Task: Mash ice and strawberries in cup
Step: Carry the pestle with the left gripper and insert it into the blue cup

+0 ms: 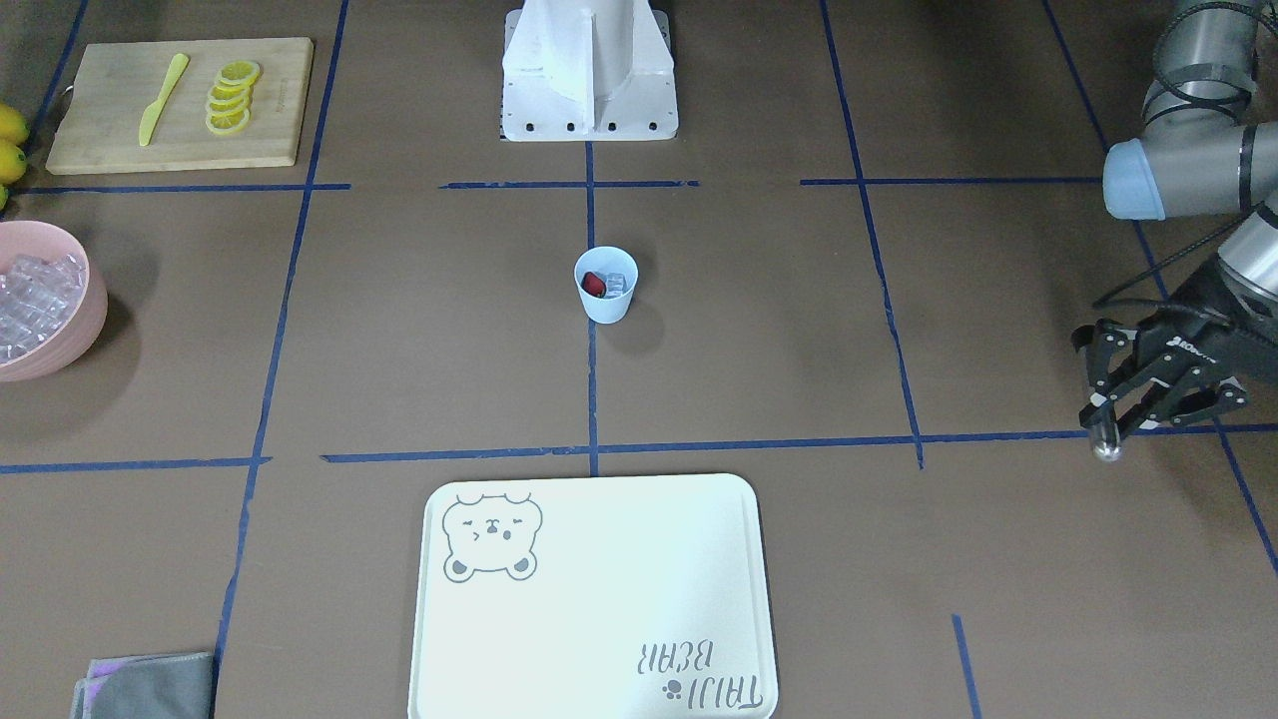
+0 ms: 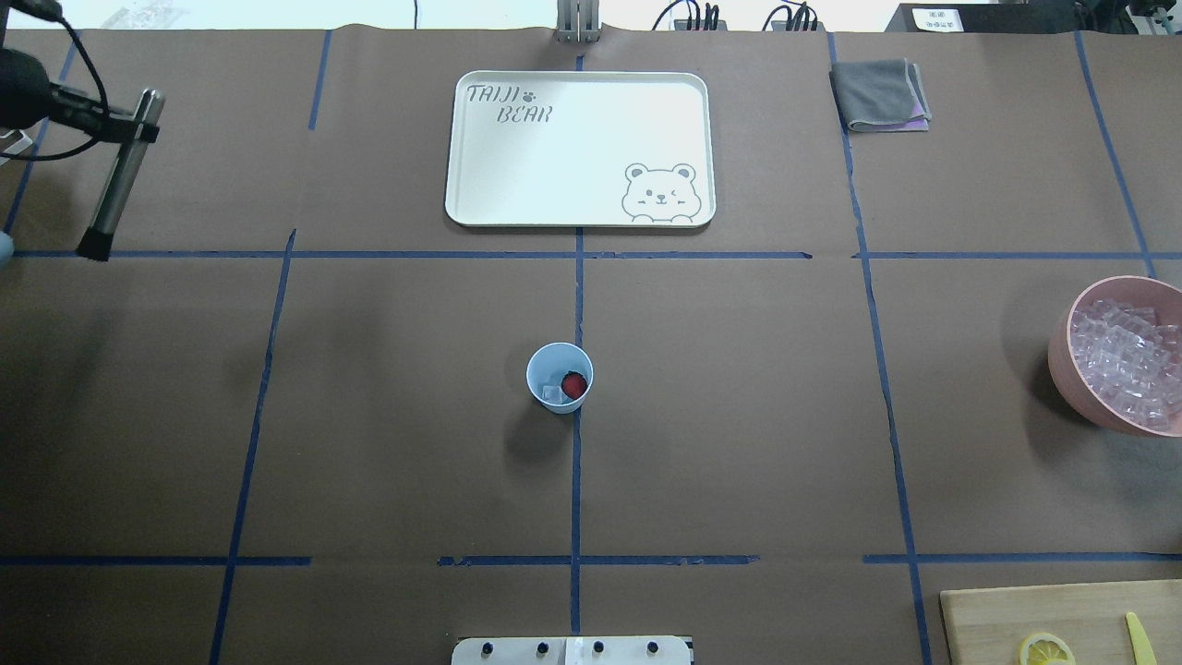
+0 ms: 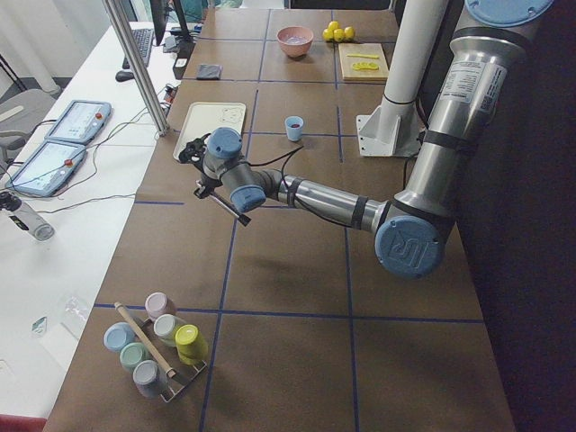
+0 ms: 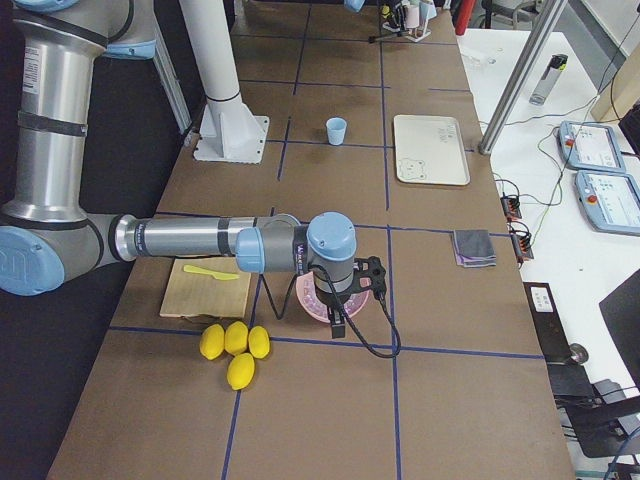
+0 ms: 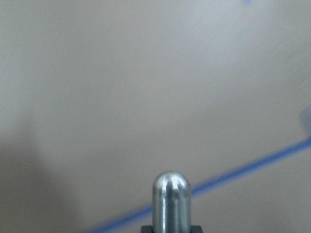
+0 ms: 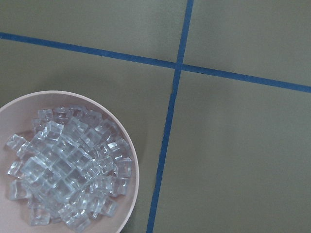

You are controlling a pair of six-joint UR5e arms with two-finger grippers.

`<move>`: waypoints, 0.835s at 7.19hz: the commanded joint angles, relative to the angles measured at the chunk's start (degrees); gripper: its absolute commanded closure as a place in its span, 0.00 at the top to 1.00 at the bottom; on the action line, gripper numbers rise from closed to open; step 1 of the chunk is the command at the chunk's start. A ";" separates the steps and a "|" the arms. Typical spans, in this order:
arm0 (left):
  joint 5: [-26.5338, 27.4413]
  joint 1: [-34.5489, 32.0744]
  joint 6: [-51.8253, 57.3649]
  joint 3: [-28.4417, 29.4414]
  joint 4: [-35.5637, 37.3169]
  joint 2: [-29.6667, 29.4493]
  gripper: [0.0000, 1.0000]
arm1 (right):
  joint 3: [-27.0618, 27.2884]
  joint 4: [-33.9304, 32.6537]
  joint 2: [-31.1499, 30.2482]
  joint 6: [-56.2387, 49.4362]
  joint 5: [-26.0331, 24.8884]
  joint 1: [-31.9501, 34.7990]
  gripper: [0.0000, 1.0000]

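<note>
The pale-blue cup (image 1: 606, 300) stands at the table's middle, also in the overhead view (image 2: 537, 369). Inside lie a dark red strawberry (image 1: 593, 284) (image 2: 574, 384) and a clear ice piece (image 1: 618, 284) (image 2: 553, 394). My left gripper (image 1: 1116, 407) (image 2: 137, 122) is far off to the cup's side, shut on a metal masher rod (image 2: 118, 185) whose rounded tip (image 5: 171, 194) hangs above the table. My right gripper (image 4: 345, 300) hovers over the pink bowl of ice (image 6: 132, 160); it is open.
A white bear tray (image 2: 572, 217) lies beyond the cup. The pink bowl (image 2: 1064, 360) stands at the right edge. A cutting board (image 1: 100, 140) carries lemon slices (image 1: 232, 97) and a yellow knife (image 1: 163, 98). A grey cloth (image 2: 879, 92) lies at far right. A rack of cups (image 3: 153, 342) sits at the left end.
</note>
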 commanded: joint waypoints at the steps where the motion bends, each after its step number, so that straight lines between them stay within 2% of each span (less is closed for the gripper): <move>1: 0.18 0.86 -4.10 -1.84 -10.78 -4.40 0.00 | -0.08 -0.09 0.00 0.06 -0.10 0.00 1.00; 2: 0.53 3.47 -4.11 -1.49 -15.88 -6.59 0.00 | -0.08 -0.09 -0.09 0.06 -0.10 0.00 1.00; 4: 1.14 7.69 -4.72 -1.32 -19.60 -12.22 0.00 | -0.26 -0.09 -0.09 0.06 -0.10 0.00 1.00; 5: 5.24 11.98 -6.12 -1.40 -23.45 -14.24 0.00 | -0.17 -0.09 -0.35 0.06 -0.01 0.00 1.00; 6: 11.29 16.99 -6.13 -1.32 -30.80 -14.35 0.00 | -0.17 -0.09 -0.53 0.06 -0.01 0.00 1.00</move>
